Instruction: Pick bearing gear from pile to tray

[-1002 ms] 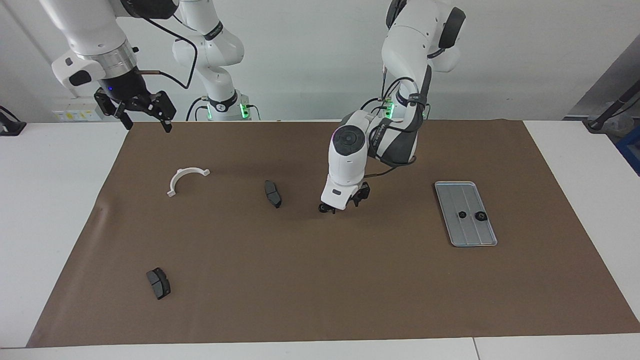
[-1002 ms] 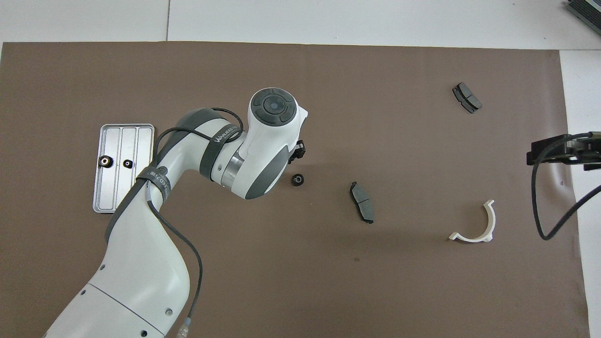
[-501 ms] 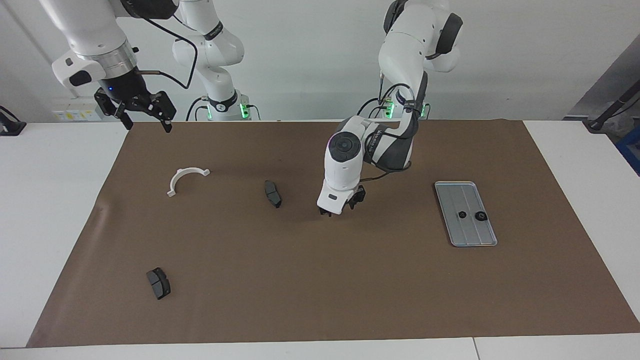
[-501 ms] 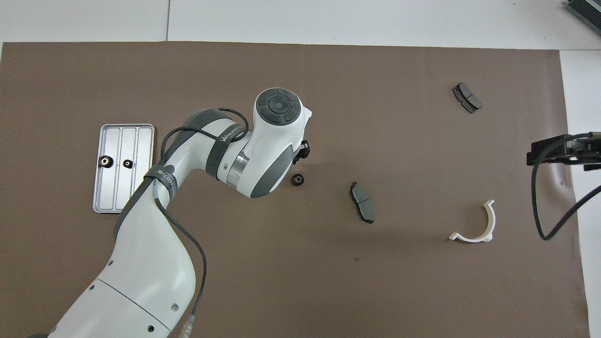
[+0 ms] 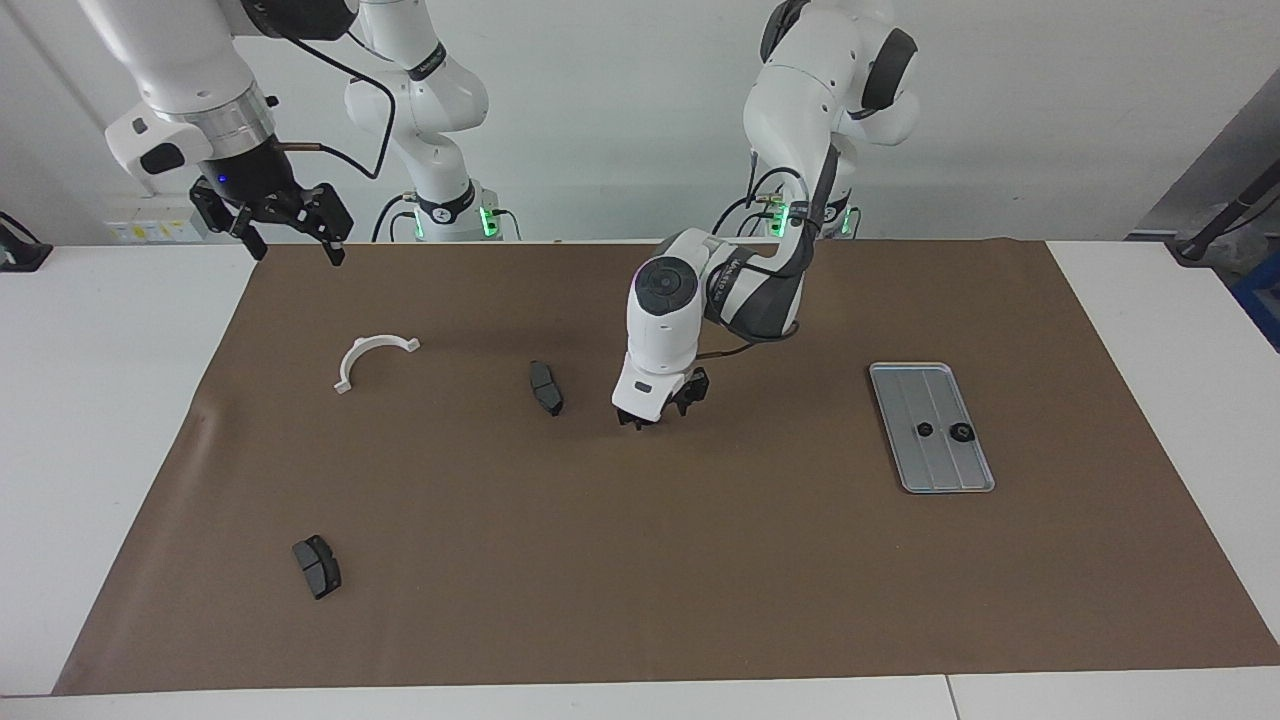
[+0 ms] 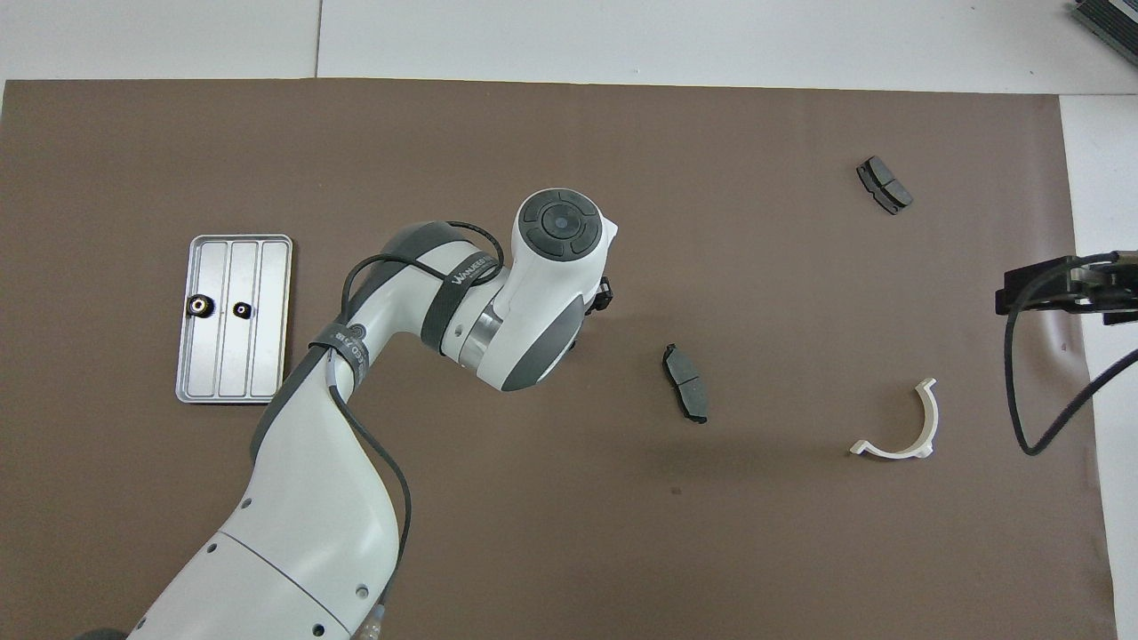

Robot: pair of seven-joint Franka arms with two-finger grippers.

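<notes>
2 rings [image 5: 925,430] are lying in the tray [image 5: 945,470]; none is showing on the mat [image 5: 700,560]. The left gripper [image 5: 655,412] is being held low beside a brake pad [image 5: 546,388]; it is open. The right gripper [image 5: 290,225] is being held wide, waiting. A ring, probably small, stiff and slippery, is best pinched across its rim.

A: Where does the facing view look from?
B: High, across the brown mat [image 5: 640,560], toward both arm bases, taking in the whole mat.
A: And the overhead view?
B: From above the robots' end, steeply down. Both share the mat and the tray [image 5: 931,427] [image 6: 234,318], half a turn apart.
</notes>
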